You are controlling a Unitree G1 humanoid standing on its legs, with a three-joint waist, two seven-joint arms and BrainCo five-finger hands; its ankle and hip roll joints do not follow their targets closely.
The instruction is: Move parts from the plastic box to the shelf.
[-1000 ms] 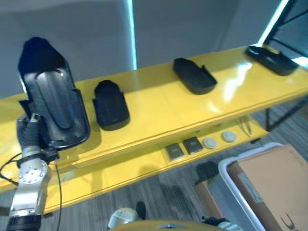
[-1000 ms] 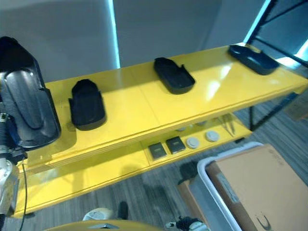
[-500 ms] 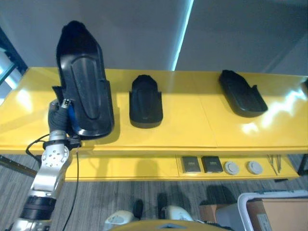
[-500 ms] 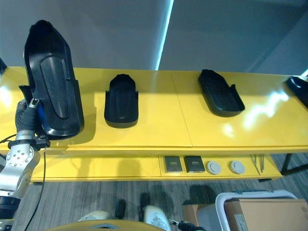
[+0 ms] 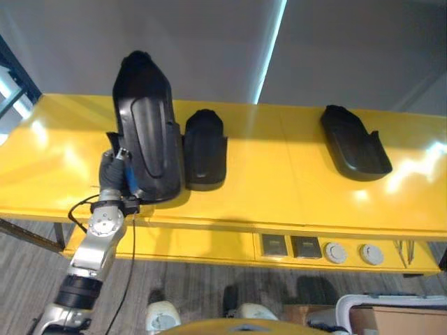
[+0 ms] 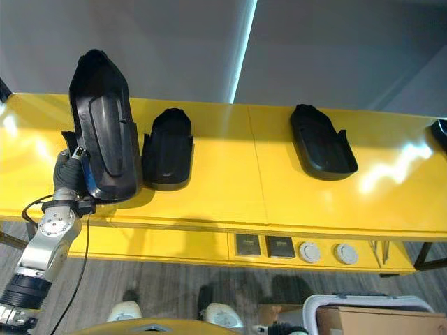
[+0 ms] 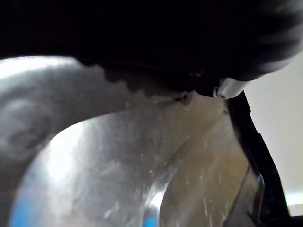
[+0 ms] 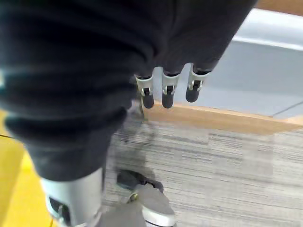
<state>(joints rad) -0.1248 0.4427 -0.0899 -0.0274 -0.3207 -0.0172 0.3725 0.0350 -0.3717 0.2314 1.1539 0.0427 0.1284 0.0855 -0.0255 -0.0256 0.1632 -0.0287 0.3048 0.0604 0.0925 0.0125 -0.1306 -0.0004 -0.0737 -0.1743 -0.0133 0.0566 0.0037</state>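
One long black moulded plastic part [image 5: 145, 132] stands above the left robot hand [image 5: 114, 174], clamped at its lower end, long axis upright over the yellow shelf [image 5: 279, 188], with a shorter black part [image 5: 204, 149] beside it.

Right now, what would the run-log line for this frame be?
left hand: holding big black part above yellow shelf, beside smaller part | right hand: idle, fingers relaxed | stage: placing

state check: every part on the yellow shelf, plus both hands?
Large black moulded plastic part: held by the left hand, tilted up over the yellow shelf.
Small black part: lying flat, beside the large one.
Long black part: lying flat, apart.
Left hand: under the large part.
Right hand: hanging empty, fingers relaxed.
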